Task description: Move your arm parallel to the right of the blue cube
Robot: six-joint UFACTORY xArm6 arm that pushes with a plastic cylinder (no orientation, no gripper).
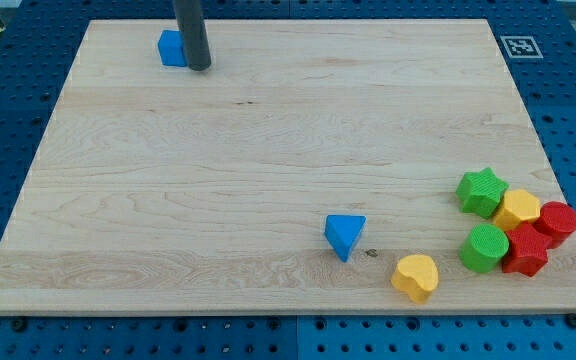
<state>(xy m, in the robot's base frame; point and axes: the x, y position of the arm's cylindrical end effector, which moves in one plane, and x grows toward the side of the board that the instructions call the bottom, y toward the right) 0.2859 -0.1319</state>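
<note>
Blue cube (pixel 172 48) at tabletop (pixel 268 150) top-left corner. My tip (pixel 199 67) touches or nearly touches its right face. No fingers fitted, so no grasp state applies. Advice: hold level with cube, avoid nudging it leftward.

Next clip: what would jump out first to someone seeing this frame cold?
The dark rod at the view's top left, with my tip right beside the blue cube, on the cube's right. Next, the cluster at the view's bottom right: green star, yellow hexagon, red cylinder, green cylinder, red star. A blue triangle and a yellow heart sit apart, lower centre.
</note>
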